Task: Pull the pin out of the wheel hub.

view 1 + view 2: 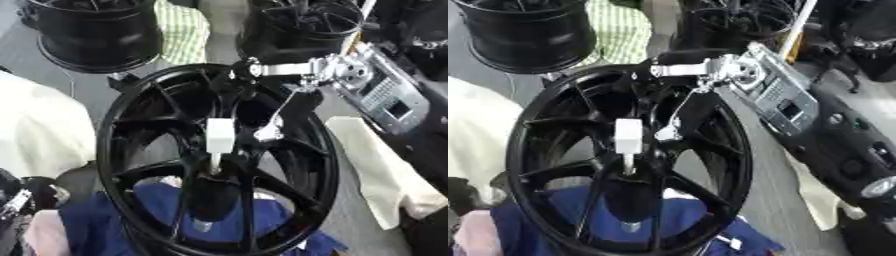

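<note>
right hand [229, 87] reaching in from upper right, black fingers curling over hub centre, whether gripping: cannot tell | pin [219, 136] white, blocky top on thin shaft, standing just below hand | wheel hub [131, 120] black, spoked, lying under hand on blue cloth [236, 220]

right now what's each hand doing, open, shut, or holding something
Left hand: partly in view at the lower left edge, holding nothing that can be seen.
Right hand: over the black spoked wheel hub, above the white block-headed pin; whether its fingers are open or shut cannot be told.
</note>
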